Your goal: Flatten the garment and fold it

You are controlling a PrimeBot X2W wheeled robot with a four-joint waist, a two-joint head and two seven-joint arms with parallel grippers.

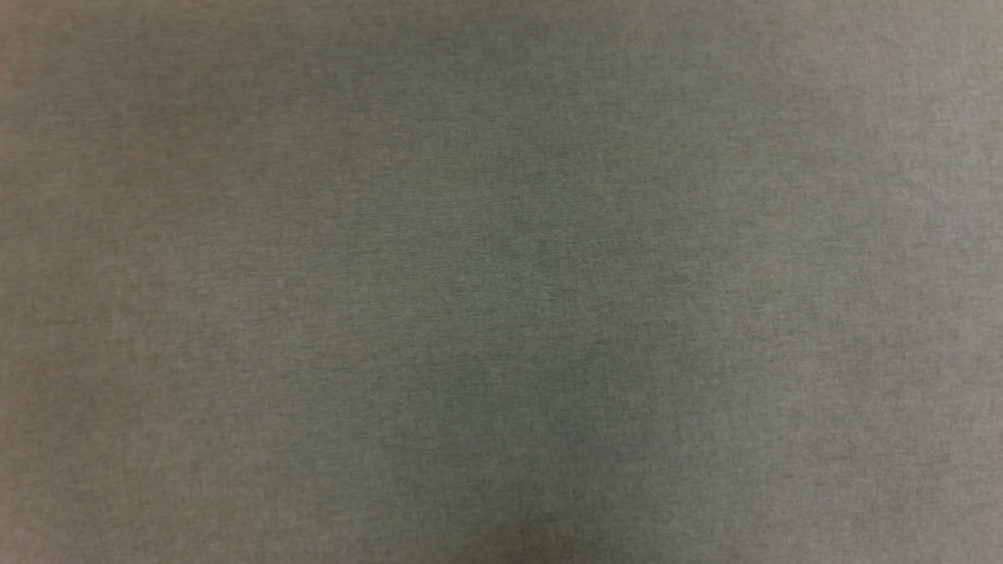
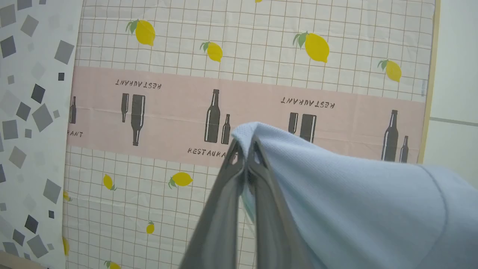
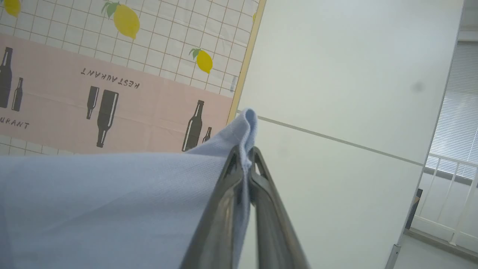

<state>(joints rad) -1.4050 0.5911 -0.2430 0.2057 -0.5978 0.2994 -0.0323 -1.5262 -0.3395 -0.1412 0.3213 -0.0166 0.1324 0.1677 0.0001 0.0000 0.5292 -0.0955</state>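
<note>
Lemon-print tablecloth [image 2: 261,56], plain white panel [image 3: 336,74], slatted blinds [image 3: 463,112] beyond

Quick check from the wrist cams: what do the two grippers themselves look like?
Left gripper and right gripper match: two long, glossy dark grey fingers each, broad at the base, tapering to narrow tips with a small cutout near each tip.

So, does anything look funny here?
Yes: greyish cloth hangs close before the head camera, hiding the work. It is probably the blue shirt pinched by the left end effector and right end effector.
</note>
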